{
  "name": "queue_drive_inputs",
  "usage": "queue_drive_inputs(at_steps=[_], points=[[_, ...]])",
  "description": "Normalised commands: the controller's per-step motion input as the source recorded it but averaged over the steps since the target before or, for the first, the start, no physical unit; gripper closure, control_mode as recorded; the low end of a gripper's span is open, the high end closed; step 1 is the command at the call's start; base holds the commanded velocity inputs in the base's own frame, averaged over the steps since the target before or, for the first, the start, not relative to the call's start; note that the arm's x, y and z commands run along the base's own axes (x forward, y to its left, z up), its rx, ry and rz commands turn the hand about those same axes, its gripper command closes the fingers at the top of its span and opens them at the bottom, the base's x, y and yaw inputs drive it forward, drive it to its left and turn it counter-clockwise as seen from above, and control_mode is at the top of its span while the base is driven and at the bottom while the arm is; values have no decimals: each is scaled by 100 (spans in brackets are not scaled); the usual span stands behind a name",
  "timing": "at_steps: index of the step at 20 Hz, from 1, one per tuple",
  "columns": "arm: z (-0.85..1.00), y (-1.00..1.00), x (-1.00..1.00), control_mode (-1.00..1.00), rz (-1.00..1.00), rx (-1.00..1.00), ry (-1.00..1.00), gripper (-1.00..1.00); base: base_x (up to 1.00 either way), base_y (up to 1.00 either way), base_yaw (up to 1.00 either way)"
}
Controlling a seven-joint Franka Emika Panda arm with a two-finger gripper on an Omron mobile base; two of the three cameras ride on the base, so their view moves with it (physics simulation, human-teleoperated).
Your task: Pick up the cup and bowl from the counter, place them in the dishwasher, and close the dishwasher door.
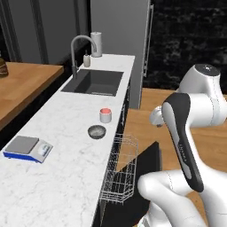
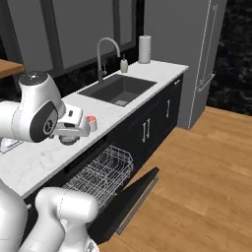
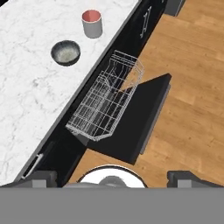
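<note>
The red-pink cup (image 1: 105, 115) stands on the white marble counter (image 1: 66, 133), near its front edge. The dark grey bowl (image 1: 96, 131) sits just beside it, closer to me. The hand view has the cup (image 3: 92, 22) and bowl (image 3: 65, 52) at the upper left. The dishwasher door (image 3: 135, 120) hangs open and low, and the white wire rack (image 3: 107, 103) is pulled out over it. My gripper (image 3: 114, 179) hovers high above the door and floor, off the counter's edge, open and holding nothing. In the right base view my hand (image 2: 74, 125) partly covers the bowl; the cup (image 2: 91, 122) shows beside it.
A dark sink (image 1: 94, 82) with a curved faucet (image 1: 80, 46), a soap bottle (image 1: 87, 59) and a paper roll (image 1: 96, 44) lie further along the counter. A kitchen scale (image 1: 27, 148) sits nearer me. A tall grey fridge (image 2: 197, 59) ends the row; wooden floor (image 2: 197, 172) lies beside the door.
</note>
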Motion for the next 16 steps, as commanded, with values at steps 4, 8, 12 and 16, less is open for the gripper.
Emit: queue_drive_inputs(at_steps=[4,8,12,16], points=[[0,0,0,100,0,0,0,-100,0,63,-11],[0,0,0,100,0,0,0,-100,3,87,-6],[0,0,0,100,0,0,0,-100,9,83,-9],[0,0,0,100,0,0,0,-100,17,50,-10]])
